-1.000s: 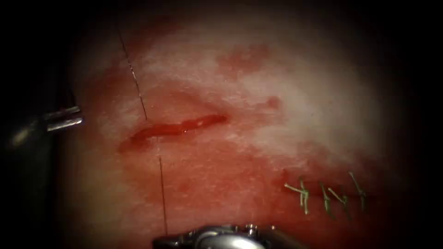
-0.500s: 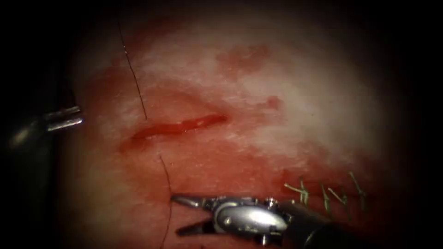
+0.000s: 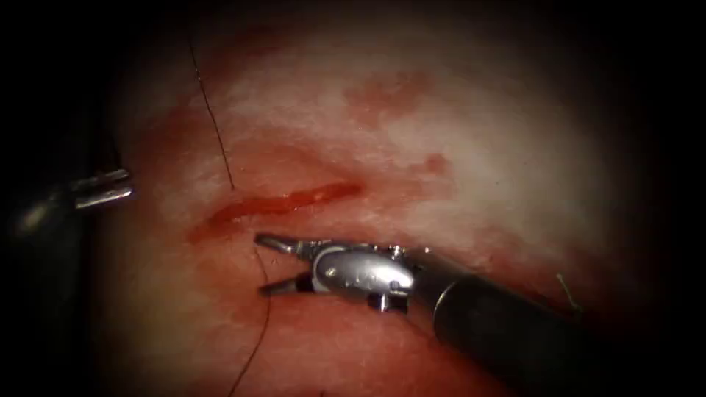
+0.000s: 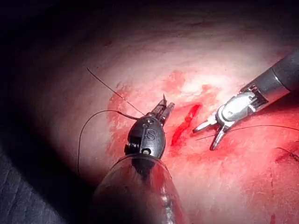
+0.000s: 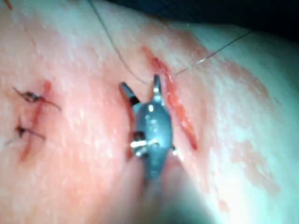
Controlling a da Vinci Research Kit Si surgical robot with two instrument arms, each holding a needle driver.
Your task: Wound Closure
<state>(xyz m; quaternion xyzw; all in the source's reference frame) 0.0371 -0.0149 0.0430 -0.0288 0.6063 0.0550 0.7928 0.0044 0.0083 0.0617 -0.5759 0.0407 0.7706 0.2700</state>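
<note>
My right tool (image 3: 271, 265), jaws spread and empty, straddles the thread (image 3: 259, 338), which runs toward six o'clock below the cut (image 3: 283, 204).

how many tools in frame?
2. Left arm's silver end effector left of the red cut; right arm's silver end effector below it, open, empty, astride dark thread.

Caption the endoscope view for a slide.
Right arm's silver needle driver, jaws open astride thin dark thread below the red cut in pork tissue.
</note>
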